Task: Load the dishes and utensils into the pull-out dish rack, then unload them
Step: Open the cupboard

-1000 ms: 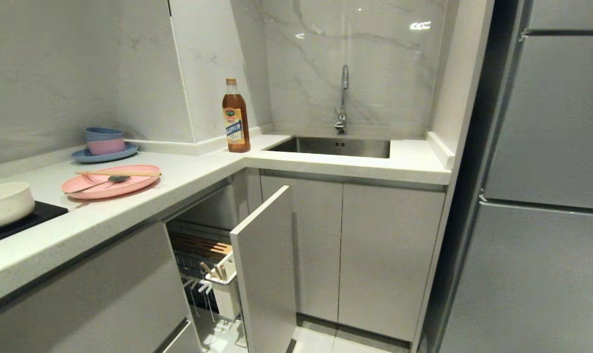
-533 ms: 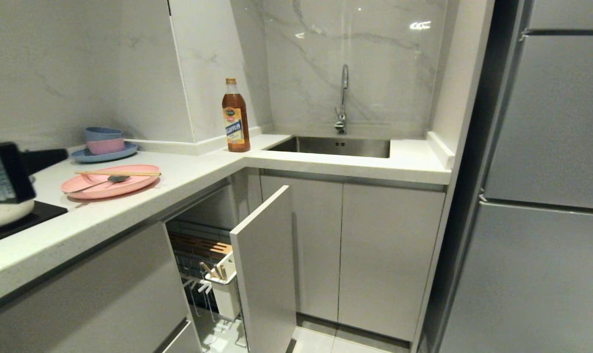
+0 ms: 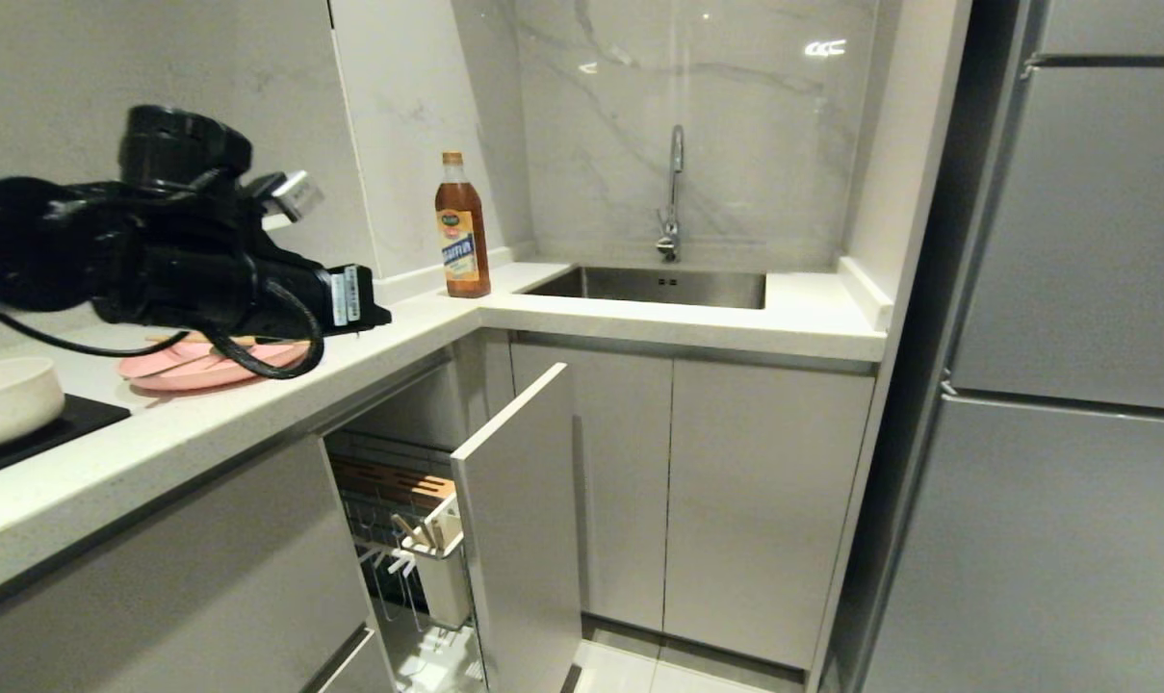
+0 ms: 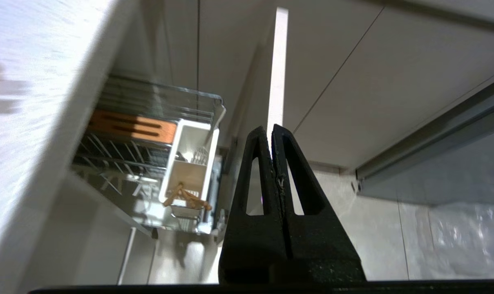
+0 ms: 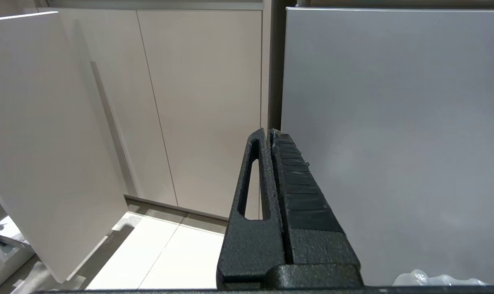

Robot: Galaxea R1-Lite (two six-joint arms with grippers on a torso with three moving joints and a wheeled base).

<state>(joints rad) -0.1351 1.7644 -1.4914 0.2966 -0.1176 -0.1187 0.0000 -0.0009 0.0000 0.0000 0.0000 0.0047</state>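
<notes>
Dish rack (image 3: 403, 525) pulled out below counter, no dishes loaded; pink plate (image 3: 172, 366) with chopsticks and spoon on counter, partly behind left arm. Left gripper (image 4: 271, 134) pressed shut, empty, above counter edge. Risk: closed fingers shove plate, scattering utensils.

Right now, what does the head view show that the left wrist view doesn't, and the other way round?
Only the head view shows the pink plate and cream bowl on the counter, the sauce bottle, the sink and the left arm's body above the plate. Only the left wrist view shows the left gripper with its fingers pressed together and empty, over the floor in front of the cabinets. Both show the pull-out dish rack open, with its wooden strip and white caddy holding wooden sticks.
</notes>
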